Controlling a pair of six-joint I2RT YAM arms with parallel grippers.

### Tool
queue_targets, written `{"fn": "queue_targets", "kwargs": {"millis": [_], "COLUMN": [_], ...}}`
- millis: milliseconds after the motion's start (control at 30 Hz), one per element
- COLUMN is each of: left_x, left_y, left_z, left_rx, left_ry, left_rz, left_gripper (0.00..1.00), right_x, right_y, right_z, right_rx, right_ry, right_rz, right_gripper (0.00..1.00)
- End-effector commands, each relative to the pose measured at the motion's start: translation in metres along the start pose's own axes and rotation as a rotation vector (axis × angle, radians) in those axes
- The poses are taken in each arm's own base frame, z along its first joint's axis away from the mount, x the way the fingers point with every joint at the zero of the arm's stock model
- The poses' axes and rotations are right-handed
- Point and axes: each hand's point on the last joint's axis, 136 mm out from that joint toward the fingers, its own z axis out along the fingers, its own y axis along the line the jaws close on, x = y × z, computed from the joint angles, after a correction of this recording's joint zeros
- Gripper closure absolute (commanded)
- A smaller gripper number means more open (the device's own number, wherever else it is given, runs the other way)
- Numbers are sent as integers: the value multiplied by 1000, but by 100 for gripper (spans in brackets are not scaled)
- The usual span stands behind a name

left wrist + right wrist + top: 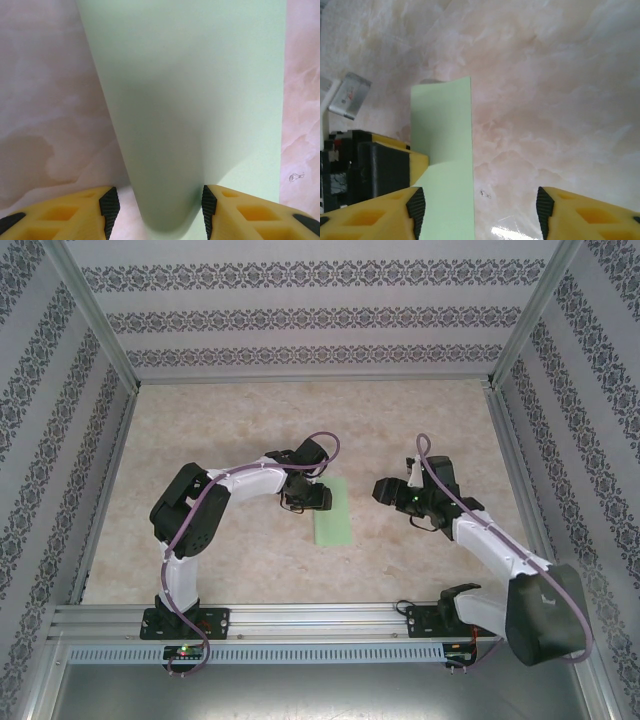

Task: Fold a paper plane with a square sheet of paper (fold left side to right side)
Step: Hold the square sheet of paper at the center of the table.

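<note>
Left wrist: unmarked paper point(190, 100) curled inside parted left pincer point(156, 209).

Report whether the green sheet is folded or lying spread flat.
Folded over but uncreased: the sheet curls in a rounded loop inside the left gripper.

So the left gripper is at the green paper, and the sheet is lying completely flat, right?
No. The left gripper is at the green paper, but the sheet isn't flat: the left wrist view shows it bent over in a loop between its jaws.
</note>
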Motion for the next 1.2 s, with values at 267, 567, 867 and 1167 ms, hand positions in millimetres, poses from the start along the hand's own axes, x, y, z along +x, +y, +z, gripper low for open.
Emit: {"fn": "queue_targets", "kwargs": {"millis": [267, 567, 867, 1167], "left_x": [23, 23, 22, 22], "left_y": [10, 10, 11, 12], "left_z": [37, 37, 37, 38], "left_rx": [-53, -54, -64, -66], "left_ry": [70, 71, 69, 73], "left_rz": [31, 29, 14, 11], "left_gripper": [47, 47, 47, 47], "right_x": [32, 51, 44, 50], "right_y": [26, 33, 29, 33], "right_z": [48, 75, 73, 80], "right_rx": [-75, -68, -24, -51], "right_ry": [170, 256, 217, 254], "right_rz": [-16, -21, -31, -27], "right_gripper": [92, 99, 99, 99]}}
